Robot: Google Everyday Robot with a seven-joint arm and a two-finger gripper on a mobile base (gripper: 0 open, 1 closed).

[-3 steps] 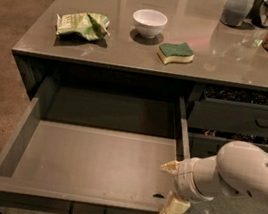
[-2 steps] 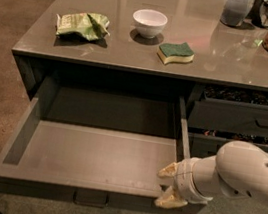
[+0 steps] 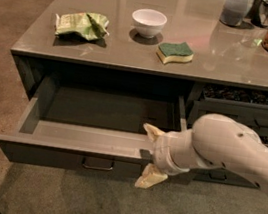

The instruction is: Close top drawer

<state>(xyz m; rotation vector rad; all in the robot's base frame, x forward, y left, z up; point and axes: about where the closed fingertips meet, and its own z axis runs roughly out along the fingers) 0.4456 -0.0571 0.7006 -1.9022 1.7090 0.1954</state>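
- Gripper (image 3: 150, 154) sits at the near right end of the top drawer (image 3: 55, 153), fingers spread: one over the front's rim, one against its face, gripping nothing.
- Top drawer hangs partway out under the counter (image 3: 131, 58).
- Pushing right of the handle (image 3: 98, 164) could skew and jam it.
- That upper finger might get pinched under the counter edge.

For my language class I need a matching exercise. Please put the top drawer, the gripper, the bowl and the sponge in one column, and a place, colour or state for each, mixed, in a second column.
1. top drawer
2. gripper
3. bowl
4. sponge

a. green on top, lying on the counter
b. partly open
c. at the drawer's front edge, fingers apart
d. white

Pairs: 1-b, 2-c, 3-d, 4-a.
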